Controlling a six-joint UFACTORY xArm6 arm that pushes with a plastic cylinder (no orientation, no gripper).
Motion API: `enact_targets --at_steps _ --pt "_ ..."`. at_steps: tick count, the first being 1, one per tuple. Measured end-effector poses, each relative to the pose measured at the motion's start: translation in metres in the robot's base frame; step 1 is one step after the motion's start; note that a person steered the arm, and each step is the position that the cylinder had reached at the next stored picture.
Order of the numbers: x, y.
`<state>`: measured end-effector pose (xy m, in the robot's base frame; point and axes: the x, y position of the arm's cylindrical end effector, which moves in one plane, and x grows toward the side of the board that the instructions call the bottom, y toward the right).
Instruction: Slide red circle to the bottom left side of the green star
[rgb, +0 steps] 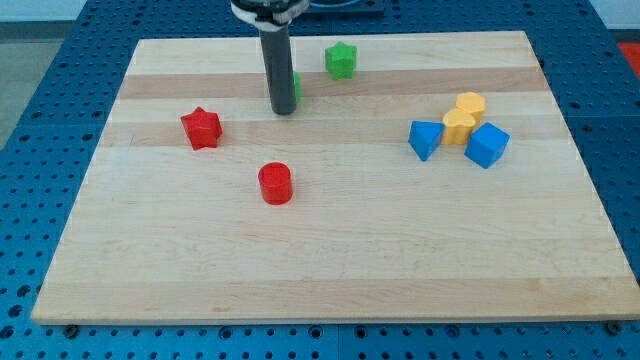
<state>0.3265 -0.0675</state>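
The red circle (275, 184) lies on the wooden board (330, 260), left of centre. The green star (341, 60) sits near the view's top, right of the rod. My tip (283, 111) rests on the board above the red circle and to the lower left of the green star. A second green block (297, 86) shows as a sliver just behind the rod's right side; its shape is hidden. The tip is well apart from the red circle.
A red star (202, 128) lies left of the tip. At the right, a cluster holds two blue blocks (426, 139) (487, 145) and two yellow blocks (459, 127) (470, 104). Blue perforated table surrounds the board.
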Motion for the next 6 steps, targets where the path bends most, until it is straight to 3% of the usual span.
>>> enact_targets --at_steps 1,2,3,4,5,6 --pt "-0.062 0.016" --pt "-0.035 0.020" --pt "0.025 0.017" --pt "0.135 0.031" --pt "0.214 0.019" --pt "0.196 -0.020"
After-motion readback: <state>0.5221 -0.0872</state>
